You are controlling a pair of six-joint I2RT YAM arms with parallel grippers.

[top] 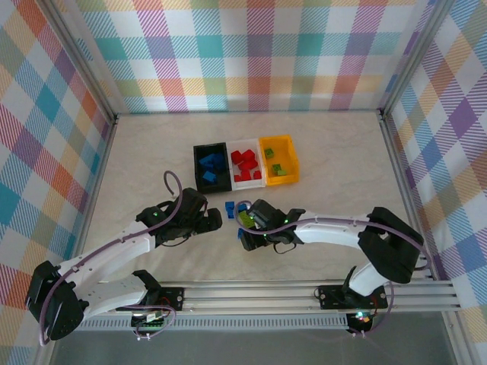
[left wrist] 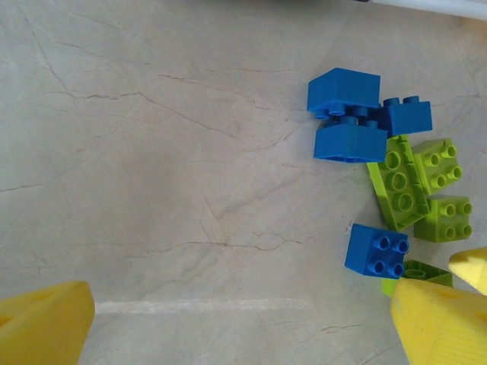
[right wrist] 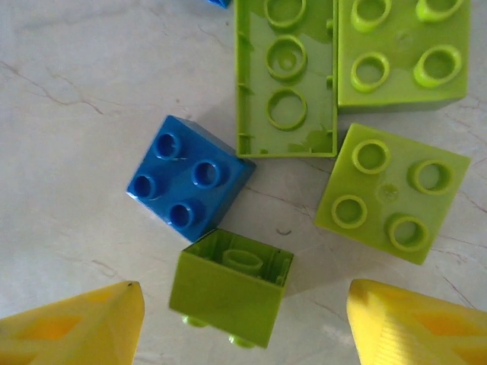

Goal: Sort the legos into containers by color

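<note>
Top external: 3 bins (top: 249,185) (blue, red, green bricks (top: 243,160)).

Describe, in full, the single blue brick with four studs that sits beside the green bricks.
The blue brick is a small square block of glossy plastic with four round studs on top. It stands studs up on the pale marbled table, turned diagonally in the right wrist view. Its lower corner seems to touch the overturned lime brick; its right corner comes close to the long lime piece. Nothing grips it.
</note>
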